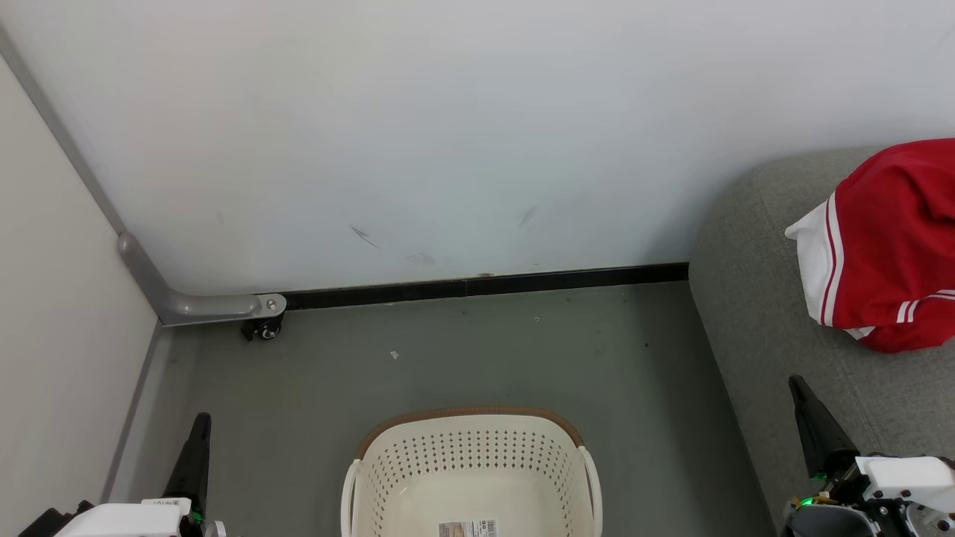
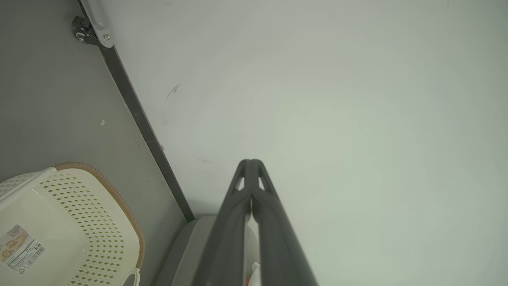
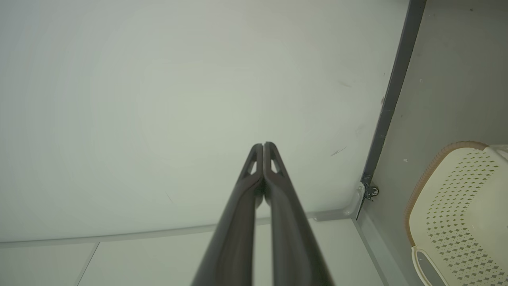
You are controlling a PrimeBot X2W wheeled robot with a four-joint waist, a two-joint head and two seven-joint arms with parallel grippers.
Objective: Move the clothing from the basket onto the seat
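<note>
Empty-looking basket (image 1: 470, 412); left gripper (image 1: 200, 424) & right gripper (image 1: 797, 383) clenched on nothing. Risk: 1 careless swing of the right one may drag clothing (image 1: 895, 239) off seat (image 1: 746, 313).

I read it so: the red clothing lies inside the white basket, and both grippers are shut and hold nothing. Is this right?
Not fully. The red clothing lies on the grey sofa, not inside the white basket, as the head view shows. The left gripper and the right gripper are shut and hold nothing, as you say.
</note>
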